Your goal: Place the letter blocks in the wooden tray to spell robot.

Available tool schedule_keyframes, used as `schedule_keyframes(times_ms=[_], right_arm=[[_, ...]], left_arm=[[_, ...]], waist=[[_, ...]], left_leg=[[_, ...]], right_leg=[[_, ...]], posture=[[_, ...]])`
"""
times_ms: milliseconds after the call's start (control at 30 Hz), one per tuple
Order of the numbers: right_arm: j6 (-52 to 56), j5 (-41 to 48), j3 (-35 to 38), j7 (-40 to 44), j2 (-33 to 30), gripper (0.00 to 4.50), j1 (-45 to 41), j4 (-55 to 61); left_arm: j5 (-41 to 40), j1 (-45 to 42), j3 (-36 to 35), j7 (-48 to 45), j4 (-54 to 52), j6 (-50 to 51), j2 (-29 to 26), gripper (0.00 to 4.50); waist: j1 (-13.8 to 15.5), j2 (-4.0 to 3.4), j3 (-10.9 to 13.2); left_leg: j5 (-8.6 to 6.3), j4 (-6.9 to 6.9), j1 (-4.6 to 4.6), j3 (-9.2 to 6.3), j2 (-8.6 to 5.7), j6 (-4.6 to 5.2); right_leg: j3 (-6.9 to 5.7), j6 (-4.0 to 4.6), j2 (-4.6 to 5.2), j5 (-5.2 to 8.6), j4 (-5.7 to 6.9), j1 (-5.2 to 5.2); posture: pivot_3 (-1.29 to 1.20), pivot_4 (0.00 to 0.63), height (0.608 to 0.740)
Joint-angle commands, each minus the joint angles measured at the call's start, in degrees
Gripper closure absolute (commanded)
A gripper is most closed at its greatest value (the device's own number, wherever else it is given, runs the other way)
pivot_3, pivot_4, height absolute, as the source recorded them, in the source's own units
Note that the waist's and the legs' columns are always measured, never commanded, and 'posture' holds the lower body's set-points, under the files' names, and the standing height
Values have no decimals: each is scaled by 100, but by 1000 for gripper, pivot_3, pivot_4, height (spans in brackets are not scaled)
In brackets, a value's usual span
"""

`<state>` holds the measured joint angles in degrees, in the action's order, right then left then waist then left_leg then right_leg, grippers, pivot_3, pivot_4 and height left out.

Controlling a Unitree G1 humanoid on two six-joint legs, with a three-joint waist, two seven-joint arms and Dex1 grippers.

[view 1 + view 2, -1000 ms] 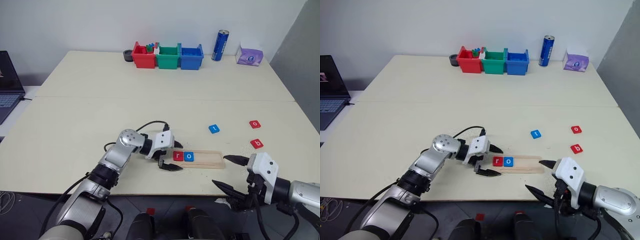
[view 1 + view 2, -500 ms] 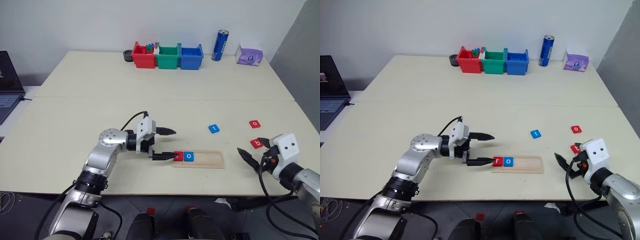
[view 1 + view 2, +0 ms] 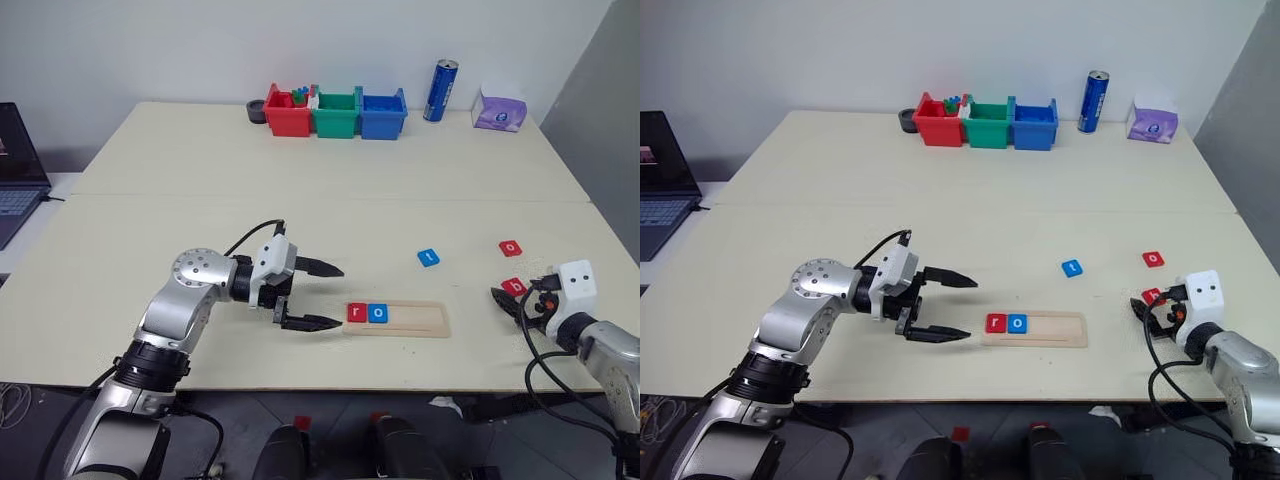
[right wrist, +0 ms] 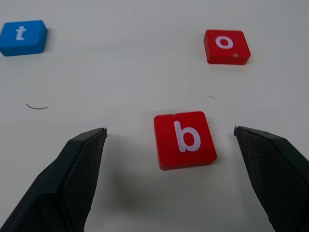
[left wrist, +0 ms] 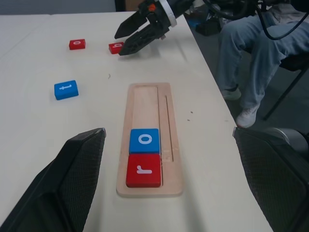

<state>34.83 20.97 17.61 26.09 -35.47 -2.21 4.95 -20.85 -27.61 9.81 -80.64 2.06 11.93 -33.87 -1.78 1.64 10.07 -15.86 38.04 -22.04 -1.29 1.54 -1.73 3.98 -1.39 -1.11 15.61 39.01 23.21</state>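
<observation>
The right hand has its fingers spread wide and empty, low over the bench near its front right edge. Just ahead of it, between the lines of the two fingers though a little toward one side, lies the red b block, flat and letter up. By my reading this is the block the next move calls for, and the right hand is far nearer to it than the left.

Beyond the b lies the red o block, and off to the side the blue t block, each apart from the others.

The left hand is also spread and empty, pointing along the wooden tray from its filled end. In the tray the red r block and blue o block sit touching; the third place, next to the o, is free.
</observation>
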Motion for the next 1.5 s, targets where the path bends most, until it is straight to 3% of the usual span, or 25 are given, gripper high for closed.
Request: schedule_keyframes(times_ms=[33,233,267,333,567,767,967,1167,1333,1500], right_arm=[[-85,-51,-15,136,-64,0,-156,-216],[-90,-116,-144,207,12,0,-294,-526],[-29,-124,-137,165,23,184,-315,-566],[82,-136,-83,50,47,593,-321,-602],[305,-204,-118,-58,31,3026,-81,-197],[842,-87,-70,-675,468,3039,524,1366],[1790,38,-178,-1852,1825,3039,1310,3083],[1929,-345,-641,-2587,2535,3039,1468,3429],[1844,-479,-620,-2814,2862,3039,1283,3148],[1778,-374,-452,-2850,3130,1340,1230,3088]], left_arm=[[6,43,-9,-21,-245,-97,-102,34],[75,202,-48,-32,-213,-207,-238,34],[68,215,-53,-26,-219,-210,-249,11],[34,258,-101,25,-259,-174,-276,0],[15,495,-177,102,-415,-150,-452,0],[-19,492,-165,139,-459,-150,-488,0],[-18,484,-119,100,-480,-161,-483,0],[14,437,-68,64,-426,-206,-447,0],[42,460,-47,76,-428,-257,-413,0],[91,528,-41,113,-424,-339,-406,0]], waist=[[-1,-1,0],[-15,-1,-1],[-14,-1,-1],[-10,0,-2],[-7,0,-2],[7,-1,-3],[-2,-7,-6],[-8,-6,-9],[-11,7,-17],[-11,29,-32]], left_leg=[[0,0,0,-1,0,0],[0,0,3,0,2,0],[0,0,3,1,2,0],[0,2,3,0,2,0],[0,1,3,-2,6,0],[0,0,-2,-13,9,0],[0,-6,-1,-18,15,0],[0,-5,4,-11,15,0],[0,-6,6,-10,16,0],[0,-5,8,-9,17,0]], right_leg=[[0,0,0,0,0,0],[2,0,-3,0,0,0],[2,0,-3,0,1,0],[2,1,-3,-1,1,-2],[3,0,-2,0,0,-3],[5,1,-3,1,0,-2],[4,6,-6,5,2,1],[3,7,-4,5,1,1],[3,7,-4,5,0,1],[3,7,-4,4,1,0]], posture=[[0,150,740],[0,150,740],[0,150,740],[0,150,740],[0,150,740],[0,150,740],[0,150,740],[0,150,740],[0,150,740],[0,150,740]])
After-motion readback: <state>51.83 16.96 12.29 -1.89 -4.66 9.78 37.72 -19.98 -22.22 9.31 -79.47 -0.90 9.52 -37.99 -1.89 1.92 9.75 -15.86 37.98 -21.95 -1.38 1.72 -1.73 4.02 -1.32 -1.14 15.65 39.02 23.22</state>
